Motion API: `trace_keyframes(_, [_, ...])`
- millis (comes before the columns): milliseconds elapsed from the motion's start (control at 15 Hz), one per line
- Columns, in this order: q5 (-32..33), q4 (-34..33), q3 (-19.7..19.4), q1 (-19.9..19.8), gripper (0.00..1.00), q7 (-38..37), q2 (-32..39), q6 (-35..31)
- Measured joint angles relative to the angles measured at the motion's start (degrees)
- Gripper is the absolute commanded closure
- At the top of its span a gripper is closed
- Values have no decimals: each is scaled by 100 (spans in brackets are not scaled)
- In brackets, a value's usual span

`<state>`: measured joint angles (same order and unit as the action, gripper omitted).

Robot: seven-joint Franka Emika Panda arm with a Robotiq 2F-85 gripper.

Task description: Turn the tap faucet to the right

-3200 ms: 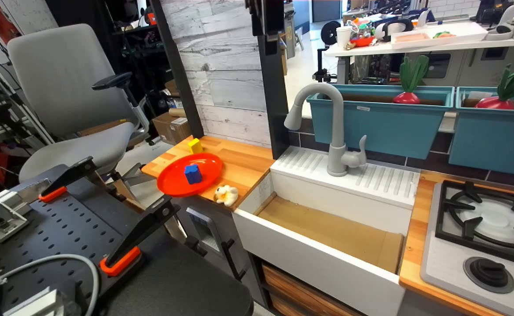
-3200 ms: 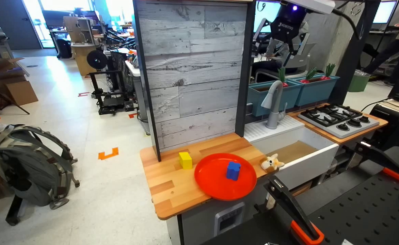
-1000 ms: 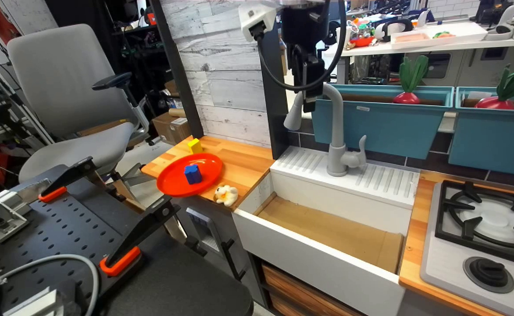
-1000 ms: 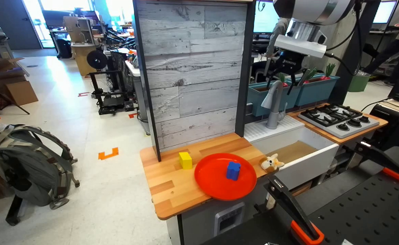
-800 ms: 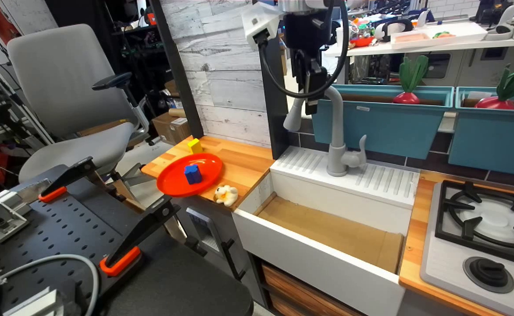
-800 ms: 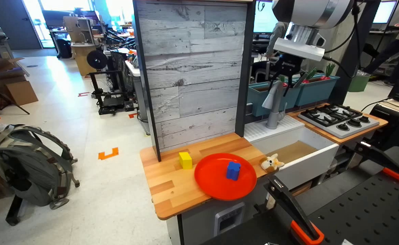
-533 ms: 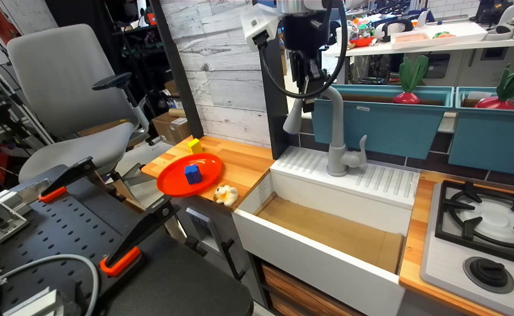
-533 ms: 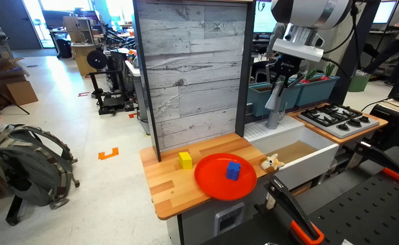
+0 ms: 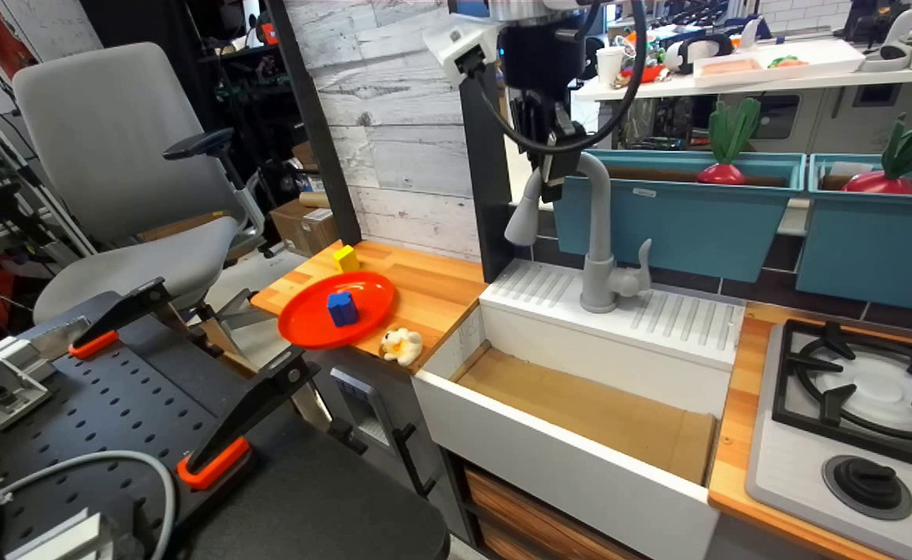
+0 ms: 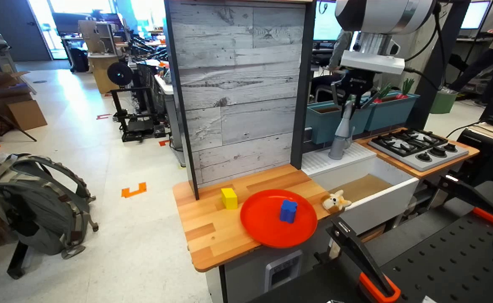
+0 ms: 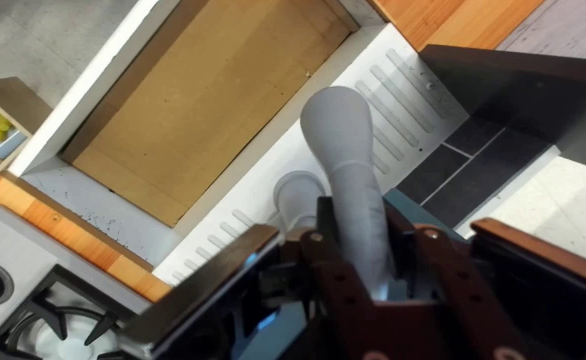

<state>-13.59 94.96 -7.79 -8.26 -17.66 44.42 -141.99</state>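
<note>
Tap faucet (image 9: 599,222), grey, one, right of centre in an exterior view: spout (image 11: 356,195) between my jaws, which I read as clamped on it, long axis rising from lower to upper centre of the wrist view, so the turn calls for a push square across.

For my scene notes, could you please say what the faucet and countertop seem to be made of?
The faucet seems plastic or painted metal: even matte grey, no mirror shine. The countertop seems wood or laminate, satin: strips in varying browns.
</note>
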Motion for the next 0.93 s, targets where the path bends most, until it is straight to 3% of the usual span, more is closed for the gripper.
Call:
trace_keyframes(467, [1046, -98, -374, 265, 94, 122, 49, 347])
trace_keyframes(933, [1388, -205, -355, 153, 94, 1364, 107, 442])
